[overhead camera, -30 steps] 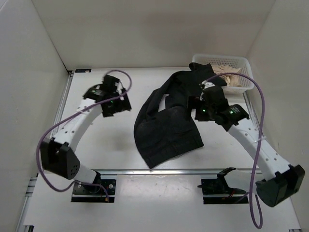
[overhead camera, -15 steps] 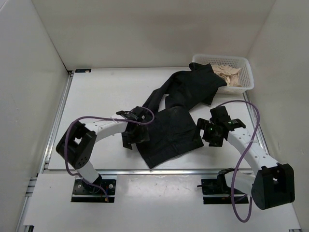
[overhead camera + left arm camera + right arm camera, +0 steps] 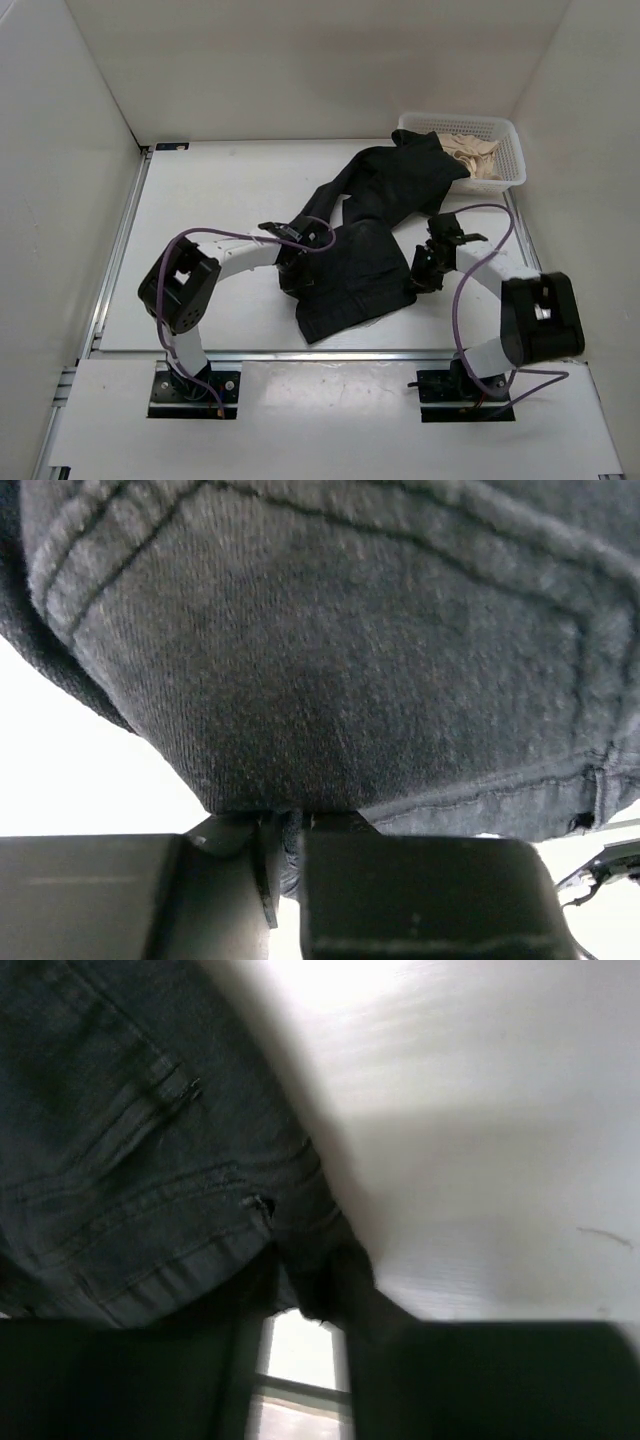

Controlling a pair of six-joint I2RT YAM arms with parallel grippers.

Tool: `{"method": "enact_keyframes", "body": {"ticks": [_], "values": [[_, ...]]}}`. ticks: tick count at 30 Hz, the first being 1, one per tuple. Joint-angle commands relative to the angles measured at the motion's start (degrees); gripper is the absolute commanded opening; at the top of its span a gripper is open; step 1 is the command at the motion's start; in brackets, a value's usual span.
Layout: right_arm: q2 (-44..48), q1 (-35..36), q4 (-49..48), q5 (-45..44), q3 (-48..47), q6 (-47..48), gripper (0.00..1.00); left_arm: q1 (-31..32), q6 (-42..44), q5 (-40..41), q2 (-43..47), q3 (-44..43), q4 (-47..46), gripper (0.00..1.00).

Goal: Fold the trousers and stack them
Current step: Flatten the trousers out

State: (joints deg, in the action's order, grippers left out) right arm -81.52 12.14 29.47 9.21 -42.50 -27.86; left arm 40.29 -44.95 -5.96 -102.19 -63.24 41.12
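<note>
Top view first: the black, slightly faded denim trousers (image 3: 350,270) lie rumpled across the middle of the white table (image 3: 210,200). The broad end is towards me and the legs trail back to overlap the left corner of the white slatted plastic basket (image 3: 517,165). In that basket sits a beige cloth garment (image 3: 475,155), with the black cloth just touching it. My left gripper (image 3: 297,275) is at the trousers' left edge and my right gripper (image 3: 420,275) at the right edge.

Left wrist view: the jaws are pinched shut on a fold of the denim, and it looks like a solid bite.

Right wrist view: a seamed corner hangs between the fingers with light showing in the gap, so I cannot tell if it is clamped.

I'd confirm that right grip before lifting. Then I'd raise both sides evenly and draw towards me, so the legs slide off the basket without dragging the beige garment out.
</note>
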Motion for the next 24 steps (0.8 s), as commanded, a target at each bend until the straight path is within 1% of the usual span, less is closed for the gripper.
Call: {"method": "enact_keyframes", "body": {"ticks": [1, 2, 4, 5, 6, 7, 8, 9, 10, 11, 12, 13, 14, 15, 16, 17, 18, 19, 20, 21, 23, 24], "values": [[-6.4, 1.7, -1.8, 3.9, -6.1, 0.5, 0.15, -1.9, 2.4, -0.5, 5.0, -4.5, 0.6, 0.1], [-7.9, 3.0, -0.7, 4.4, -11.3, 0.5, 0.0, -2.8, 4.4, 0.9, 5.8, -9.7, 2.5, 0.1], [-11.0, 5.0, 1.2, 5.9, -18.5, 0.5, 0.0, -3.7, 7.1, 4.3, 7.1, -17.4, 7.6, 0.1], [-11.8, 7.1, 3.4, 5.9, -22.8, 0.5, 0.0, -4.3, 8.6, 6.0, 7.1, -22.4, 14.3, 0.1], [-13.8, 8.1, 5.1, 5.4, -34.2, 1.2, 0.0, -6.2, 11.7, 10.1, 7.1, -35.0, 18.2, 0.1], [-15.4, 9.6, 9.8, 4.6, -41.3, 1.7, 0.0, -7.4, 12.9, 11.9, 6.1, -42.4, 22.1, 0.1], [-17.3, 9.7, 12.9, 3.6, -49.4, 2.4, 0.0, -8.8, 14.3, 12.9, 5.1, -50.3, 25.8, 0.1], [-22.1, 10.5, 15.8, 3.6, -58.3, 2.5, 0.0, -11.8, 18.1, 12.9, 3.9, -58.5, 31.1, 0.1], [-25.0, 10.5, 18.7, 4.1, -78.1, 3.1, 0.0, -13.5, 19.7, 9.7, 0.5, -77.2, 34.1, 0.1], [-27.8, 11.1, 24.3, 6.3, -89.0, 3.1, 0.0, -15.0, 19.7, 8.0, 2.8, -80.9, 34.1, 0.1], [-33.4, 11.1, 26.2, 7.9, -99.7, 2.5, 0.0, -20.2, 17.8, 1.4, 6.4, -78.4, 26.1, 0.1], [-35.4, 11.6, 27.2, 9.8, -109.2, 1.5, 0.0, -22.4, 16.4, 0.5, 11.2, -79.2, 25.0, 0.1], [-36.2, 11.6, 25.5, 11.9, -119.1, 0.1, 0.0, -24.4, 14.8, 1.3, 13.2, -80.2, 25.0, 0.1], [-34.1, 11.6, 22.5, 16.5, -118.0, -3.2, 0.0, -25.8, 13.8, 2.3, 15.4, -80.2, 25.0, 0.1], [-31.5, 11.6, 18.6, 19.1, -113.5, -4.5, 0.0, -26.5, 13.3, 5.3, 18.1, -76.9, 23.9, 0.1], [-25.7, 12.8, 10.9, 20.5, -100.6, -5.3, 0.0, -26.5, 12.5, 6.6, 23.9, -73.8, 21.0, 0.1], [-23.1, 14.4, 8.7, 20.5, -94.9, -4.8, 0.0, -26.5, 12.5, 6.7, 26.8, -67.0, 19.4, 0.1], [-21.2, 15.4, 8.1, 20.5, -90.5, -3.4, 0.0, -26.5, 11.7, 6.7, 29.3, -64.2, 17.8, 0.1], [-18.4, 16.3, 8.1, 17.2, -87.1, -2.1, 0.0, -26.5, 11.7, 6.7, 32.8, -62.3, 17.2, 0.1], [-17.4, 17.3, 9.7, 15.6, -80.6, -0.2, 0.0, -26.5, 11.7, 5.6, 34.2, -60.5, 17.2, 0.1], [-15.0, 19.8, 10.3, 13.8, -73.6, 1.3, 0.0, -26.5, 11.7, 3.1, 38.0, -54.6, 17.2, 0.1], [-14.3, 20.3, 10.9, 10.8, -70.1, 1.3, 0.0, -26.5, 11.7, 2.0, 39.2, -52.3, 17.2, 0.1]]}}
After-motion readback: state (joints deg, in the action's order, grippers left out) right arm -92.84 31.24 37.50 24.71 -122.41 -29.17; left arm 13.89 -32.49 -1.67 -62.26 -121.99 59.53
